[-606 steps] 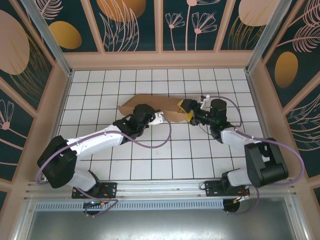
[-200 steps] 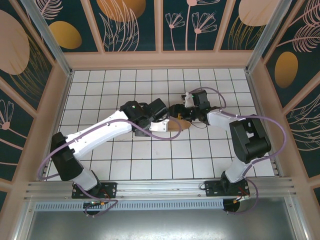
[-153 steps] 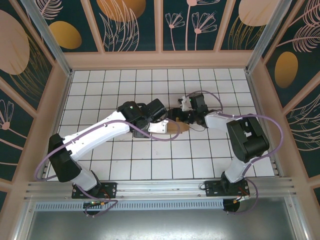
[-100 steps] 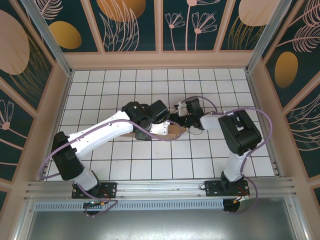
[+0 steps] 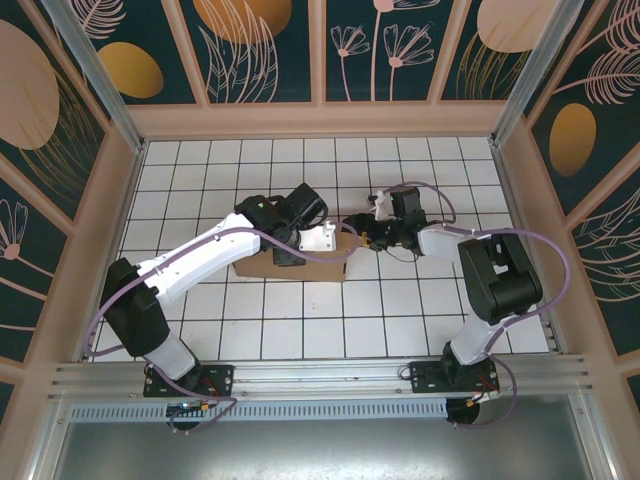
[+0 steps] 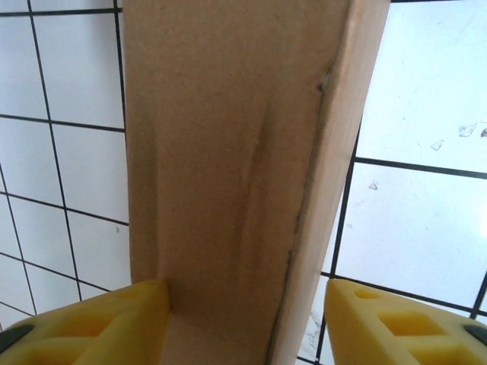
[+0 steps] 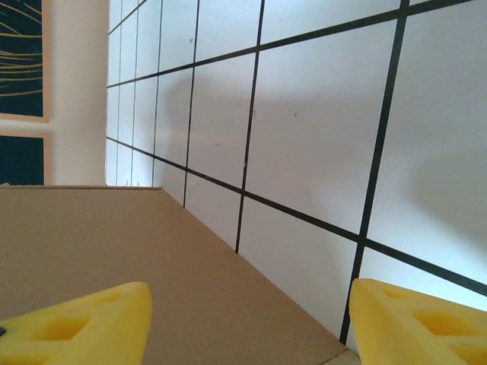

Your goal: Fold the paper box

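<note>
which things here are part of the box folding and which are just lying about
Job: box, left gripper, right gripper.
Not the job: tiled table, patterned walls.

— What sort of place is this?
— A robot test cell, probably in a lab. The left arm (image 5: 200, 262) and right arm (image 5: 500, 285) are bolted to a metal rail (image 5: 300, 372) at the near edge of a white gridded table (image 5: 300, 320).
— And round it?
— Aluminium posts (image 5: 88, 68) far left and far right, with printed panels (image 5: 265, 50) of leaves and flowers for walls.
</note>
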